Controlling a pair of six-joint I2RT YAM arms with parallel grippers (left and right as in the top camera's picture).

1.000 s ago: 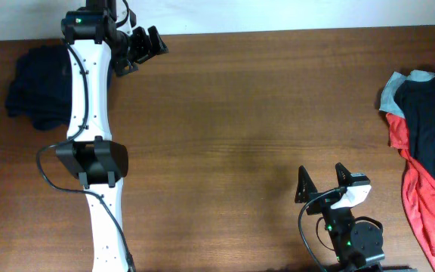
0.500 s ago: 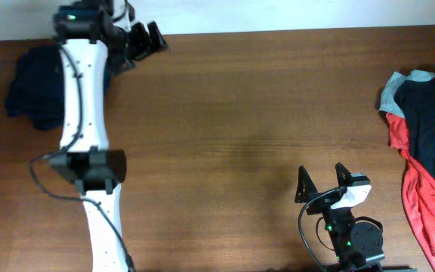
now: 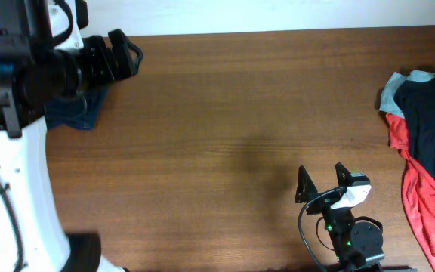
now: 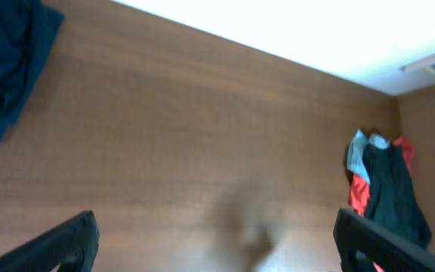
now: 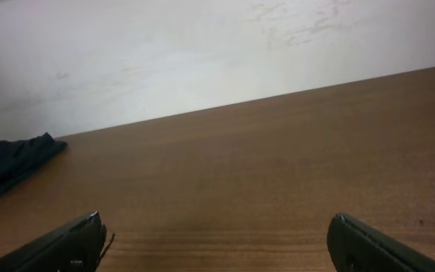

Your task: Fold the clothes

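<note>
While the shorts [image 4: 6, 68] lie bunched, left fingers [image 4: 59, 245] and right fingers [image 5: 63, 242] stand wide, empty.

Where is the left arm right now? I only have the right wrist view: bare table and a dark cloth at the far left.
Observer: The left gripper hangs open and empty, high over the far left of the table, next to the shorts and not touching them.
Operator: Is anything else on the table besides the shorts?
Observer: Yes. A heap of garments, navy on top of red and pale grey-blue, lies at the right edge, across the table from the shorts.
Operator: And where does my right gripper sit?
Observer: The right gripper is at the near edge, right of centre, open, with only bare wood around it.
</note>
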